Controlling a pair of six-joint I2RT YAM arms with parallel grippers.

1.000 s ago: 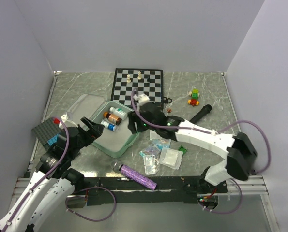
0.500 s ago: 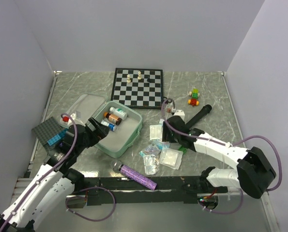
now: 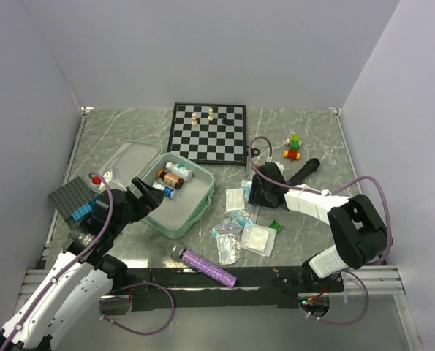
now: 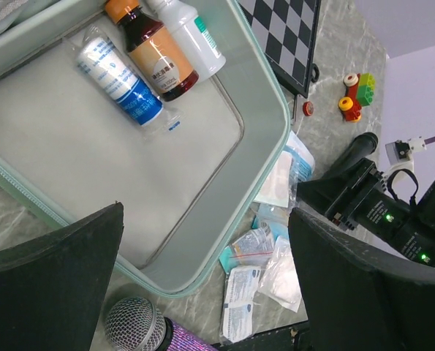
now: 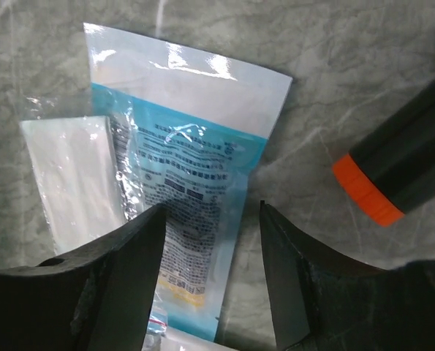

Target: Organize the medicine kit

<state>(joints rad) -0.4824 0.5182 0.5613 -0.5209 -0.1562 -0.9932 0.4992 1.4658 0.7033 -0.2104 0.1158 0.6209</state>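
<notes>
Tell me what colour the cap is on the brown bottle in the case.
Orange; the cap shows best in the left wrist view.

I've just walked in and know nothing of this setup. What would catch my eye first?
The mint-green medicine kit lies open left of centre, two bottles and a plastic-wrapped roll in its far corner. The black-and-white chessboard sits behind it. Right of the kit, the right gripper hangs over a blue-and-white sachet, jaws apart.

Grey-green marbled tabletop (image 3: 129, 128), plain pale walls (image 3: 202, 51) on three sides, soft even light
</notes>
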